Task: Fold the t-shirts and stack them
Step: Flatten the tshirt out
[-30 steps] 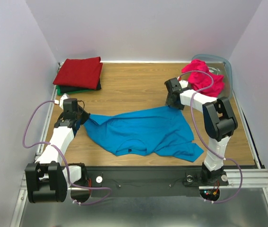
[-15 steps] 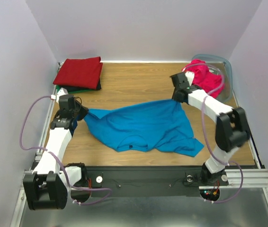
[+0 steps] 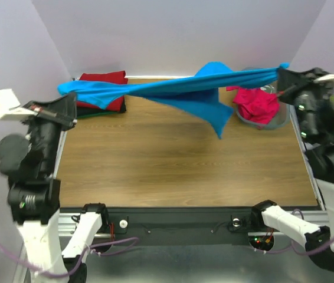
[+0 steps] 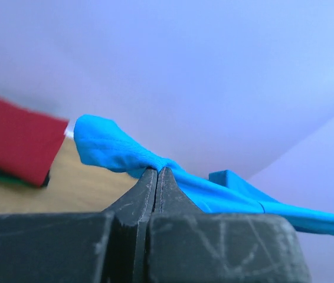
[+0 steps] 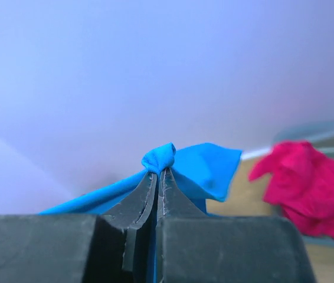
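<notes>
Blue t-shirt [image 3: 179, 89] stretched in the air between both tools.
I see the left tool [image 4: 157, 174] clamped on its left end and the right tool [image 5: 157, 173] clamped on its right end; it hangs twisted above the table's [image 3: 173, 159] far side, with the dark red t-shirt [image 3: 103, 77] far left and the pink t-shirt [image 3: 258, 103] far right.

Your two arms: white shells, black joints, lilac cables.
Rising at either end of the black base rail [image 3: 179, 219], your left arm [image 3: 34, 197] and right arm [image 3: 332, 159] show white link covers between chunky black motor housings dotted with small green lights. Lilac cables [image 3: 120, 240] loop below the rail's left end; status lights [image 3: 260, 241] glow red, green and blue below its right end. Your left pincer [image 4: 157, 172] and right pincer [image 5: 157, 175] have matte black fingers on finely scratched blocks.
</notes>
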Available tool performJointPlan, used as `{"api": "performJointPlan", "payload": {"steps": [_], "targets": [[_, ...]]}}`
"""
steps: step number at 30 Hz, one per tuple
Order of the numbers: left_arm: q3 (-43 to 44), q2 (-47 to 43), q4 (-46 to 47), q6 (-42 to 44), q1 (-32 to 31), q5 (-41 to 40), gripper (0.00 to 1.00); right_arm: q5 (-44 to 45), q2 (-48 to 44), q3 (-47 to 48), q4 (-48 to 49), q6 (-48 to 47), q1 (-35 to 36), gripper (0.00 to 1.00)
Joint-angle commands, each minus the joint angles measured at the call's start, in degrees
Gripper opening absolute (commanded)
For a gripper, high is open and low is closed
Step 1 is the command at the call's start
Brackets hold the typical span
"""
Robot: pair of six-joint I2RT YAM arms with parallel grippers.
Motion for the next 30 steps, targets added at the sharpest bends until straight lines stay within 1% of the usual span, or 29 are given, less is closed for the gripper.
{"api": "performJointPlan", "payload": {"steps": [1,2,4,5,7,8,10,11,12,14,16,18,22,25,26,28,29,30], "targets": [[8.51,-1.43,-4.19,2.63,0.32,0.65,0.00,-7.92,-1.21,10.19,-4.62,-2.64,-0.54,0.00],[12.09,-1.52,-5.67,2.98,0.41,0.48,0.00,-11.42,-1.38,12.29,-6.55,-2.64,-0.54,0.00],[15.80,-1.26,-7.35,3.33,0.32,-0.31,0.00,-16.26,-1.73,17.20,-7.79,-2.47,-0.45,0.00],[20.08,-0.65,-9.36,3.60,0.32,-1.19,0.00,-17.86,-1.74,18.80,-9.02,-2.38,-0.54,0.00],[24.93,0.23,-11.39,4.12,0.32,-1.37,0.00,-22.15,-1.82,22.31,-10.08,-1.76,-0.54,0.00],[30.35,0.59,-13.49,4.73,0.32,-1.72,0.00,-23.66,-1.82,25.64,-11.22,-1.59,-0.54,0.00],[36.35,2.34,-15.78,5.18,0.32,-2.25,0.00,-26.73,-1.65,29.35,-12.36,-1.06,-0.54,0.00],[42.48,3.04,-17.53,5.53,0.32,-3.21,0.00,-28.58,-1.73,30.84,-12.80,-0.80,-0.45,0.00],[45.23,3.83,-18.16,5.88,0.32,-3.65,0.00,-29.21,-1.82,33.73,-13.59,-0.27,-0.54,0.00],[51.29,4.02,-18.78,6.06,0.32,-4.18,0.00,-30.18,-2.61,35.60,-14.39,0.35,-0.54,0.00],[53.34,3.14,-18.26,6.06,0.32,-4.27,0.00,-30.44,-3.66,36.48,-14.65,1.05,-0.54,0.00],[52.56,1.48,-16.50,5.80,0.32,-4.36,0.00,-30.62,-5.25,35.96,-14.83,1.40,-0.54,0.00],[47.47,-0.02,-13.87,5.44,0.32,-3.57,0.00,-29.66,-7.09,31.50,-15.01,1.58,-0.54,0.00],[40.54,0.06,-11.23,5.36,0.32,-2.17,0.00,-25.54,-8.15,26.75,-14.83,1.84,-0.54,0.00],[35.73,0.15,-9.40,5.36,0.32,-2.07,0.00,-21.43,-8.33,22.55,-14.57,1.93,-0.54,0.00],[29.91,0.24,-6.58,5.62,0.32,-1.99,0.00,-17.37,-8.24,17.88,-14.30,2.11,-0.54,0.00],[22.92,0.24,-2.48,5.79,0.32,-1.03,0.00,-13.09,-7.89,13.50,-14.13,2.11,-0.54,0.00],[19.11,0.33,0.00,6.40,0.32,-0.24,0.00,-10.95,-7.63,10.50,-13.52,2.37,-0.54,0.00]]}}
